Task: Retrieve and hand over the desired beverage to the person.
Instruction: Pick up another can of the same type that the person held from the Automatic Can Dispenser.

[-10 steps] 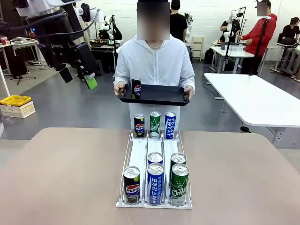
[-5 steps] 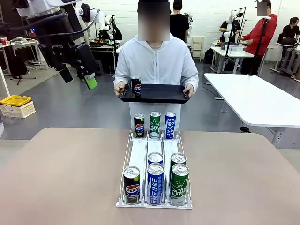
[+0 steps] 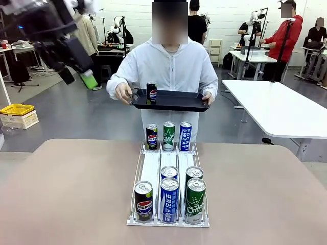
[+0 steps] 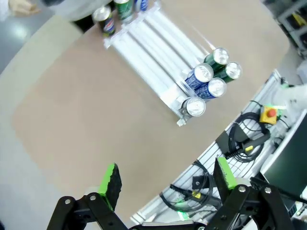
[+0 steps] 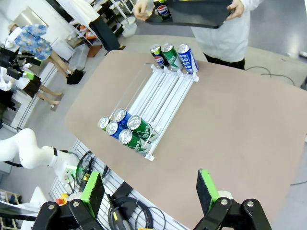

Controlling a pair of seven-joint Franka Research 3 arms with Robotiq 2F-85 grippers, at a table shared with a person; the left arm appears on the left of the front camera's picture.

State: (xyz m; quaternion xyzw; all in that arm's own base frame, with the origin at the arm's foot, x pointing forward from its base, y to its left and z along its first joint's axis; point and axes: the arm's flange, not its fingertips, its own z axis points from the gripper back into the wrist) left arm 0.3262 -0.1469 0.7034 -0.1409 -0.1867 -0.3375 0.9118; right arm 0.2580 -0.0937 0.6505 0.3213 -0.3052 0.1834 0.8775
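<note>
The person (image 3: 171, 66) in a white hooded jacket stands at the table's far side, holding a black tray (image 3: 179, 100) with both hands. One Pepsi can (image 3: 152, 93) stands upright on the tray's left end, also seen in the right wrist view (image 5: 163, 10). My left gripper (image 3: 77, 78) hangs high at the upper left, well apart from the tray; its wrist view shows it open (image 4: 168, 177) and empty above the table. My right gripper (image 5: 150, 187) is open and empty high over the table's near side.
A white rack (image 3: 152, 168) on the brown table holds three cans at its far end and several at its near end. A white table (image 3: 276, 107) stands at the right and a yellow crate (image 3: 16, 108) at the left. Cables and an emergency-stop button (image 4: 269, 114) lie below the table's near edge.
My left arm has swung further left and a little up, away from the tray. The person has shifted the tray slightly and moved one elbow outward. The Pepsi can stays on the tray.
</note>
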